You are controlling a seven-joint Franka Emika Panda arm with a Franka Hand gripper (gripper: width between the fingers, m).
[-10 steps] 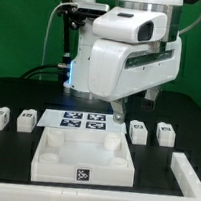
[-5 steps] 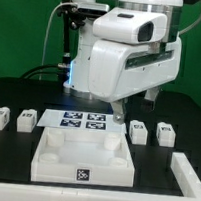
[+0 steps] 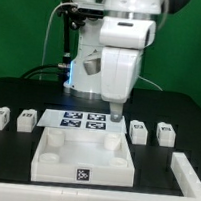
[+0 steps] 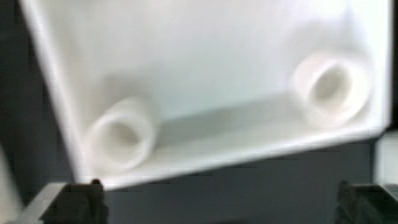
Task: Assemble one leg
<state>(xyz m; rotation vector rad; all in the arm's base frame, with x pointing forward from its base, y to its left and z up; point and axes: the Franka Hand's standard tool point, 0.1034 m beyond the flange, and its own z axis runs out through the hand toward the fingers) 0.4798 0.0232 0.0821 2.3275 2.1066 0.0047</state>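
White plastic fills the near ground: the square panel [image 3: 82, 159] lies flat on the black bench [image 3: 8, 149], and the wrist view looks blurrily down on its two round sockets [image 4: 121, 138]. Behind it lies the marker board [image 3: 78, 119], and level with that the row of small tagged blocks. The leg [image 3: 139, 131] closest to the work sits just beside the board on the exterior view's right. The three other legs [image 3: 27, 119] are spread along the same row. None has moved.

What has changed in the last second is the arm [image 3: 121, 60]. Its wrist has swung round, so the bulky housing now shows end-on. The claw [image 3: 115, 117] has come in over the board's right end, near that leg but not touching it. Its fingers [image 4: 80, 200] stand apart with nothing between them. I judge this as lining up for a pick, so the task has barely begun.

In the exterior view the fingertips sit over the board's blank right end. No whole leg shows in the wrist view, and a white part [image 3: 189, 174] is cut off at the right edge.
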